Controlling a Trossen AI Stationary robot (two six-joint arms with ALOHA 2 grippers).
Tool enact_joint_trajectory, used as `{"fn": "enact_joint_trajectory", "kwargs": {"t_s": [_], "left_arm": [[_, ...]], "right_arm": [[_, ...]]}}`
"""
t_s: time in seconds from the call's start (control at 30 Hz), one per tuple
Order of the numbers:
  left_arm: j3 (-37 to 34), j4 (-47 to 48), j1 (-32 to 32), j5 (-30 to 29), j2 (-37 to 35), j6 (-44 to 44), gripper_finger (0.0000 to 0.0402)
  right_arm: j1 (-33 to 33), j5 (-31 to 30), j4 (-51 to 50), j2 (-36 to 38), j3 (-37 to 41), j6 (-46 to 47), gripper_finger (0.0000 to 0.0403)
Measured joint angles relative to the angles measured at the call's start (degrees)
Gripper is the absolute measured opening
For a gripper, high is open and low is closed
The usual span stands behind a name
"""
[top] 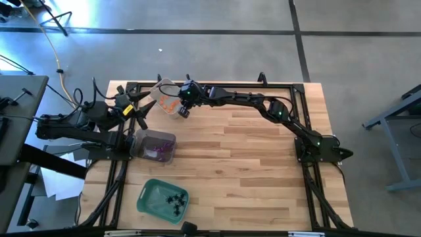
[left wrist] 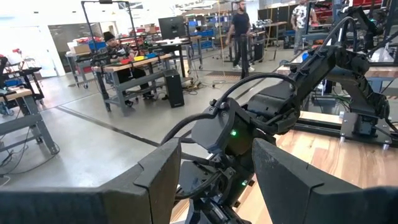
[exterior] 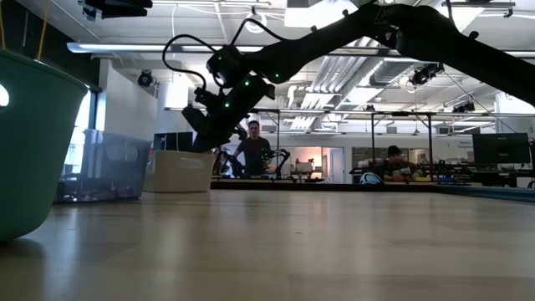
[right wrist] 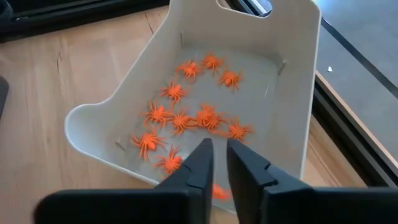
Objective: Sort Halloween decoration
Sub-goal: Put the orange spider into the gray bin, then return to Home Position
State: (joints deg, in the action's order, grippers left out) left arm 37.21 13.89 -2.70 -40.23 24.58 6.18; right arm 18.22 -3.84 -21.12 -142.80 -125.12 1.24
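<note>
You see the small orange plastic spiders (right wrist: 186,121) scattered in the white plastic tray (right wrist: 292,74) at the table's far edge, your right gripper (right wrist: 216,163) hovering above them, fingers slightly parted and empty, left gripper (left wrist: 208,180) spread beside.

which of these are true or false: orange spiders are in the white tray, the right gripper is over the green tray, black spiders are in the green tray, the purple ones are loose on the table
1. Orange spiders lie in the white tray. True.
2. The right gripper is over the green tray. False: it hangs over the white tray.
3. Black spiders are in the green tray. True.
4. The purple trinkets lie loose on the table. False: they sit in the clear bin.
</note>
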Motion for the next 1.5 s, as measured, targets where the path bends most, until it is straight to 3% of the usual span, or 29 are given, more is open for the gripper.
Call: {"fn": "enact_joint_trajectory", "kwargs": {"t_s": [0.23,0.4,1.5], "left_arm": [[0.0,0.0,0.0,0.0,0.0,0.0,0.0186],[0.0,0.0,0.0,0.0,0.0,0.0,0.0186],[0.0,0.0,0.0,0.0,0.0,0.0,0.0186]], "right_arm": [[0.0,0.0,0.4,0.0,0.0,-0.2,0.0115],[0.0,0.0,0.9,0.0,0.0,-0.2,0.0140],[1.4,4.5,-4.5,5.6,0.5,1.3,0.0142]]}}
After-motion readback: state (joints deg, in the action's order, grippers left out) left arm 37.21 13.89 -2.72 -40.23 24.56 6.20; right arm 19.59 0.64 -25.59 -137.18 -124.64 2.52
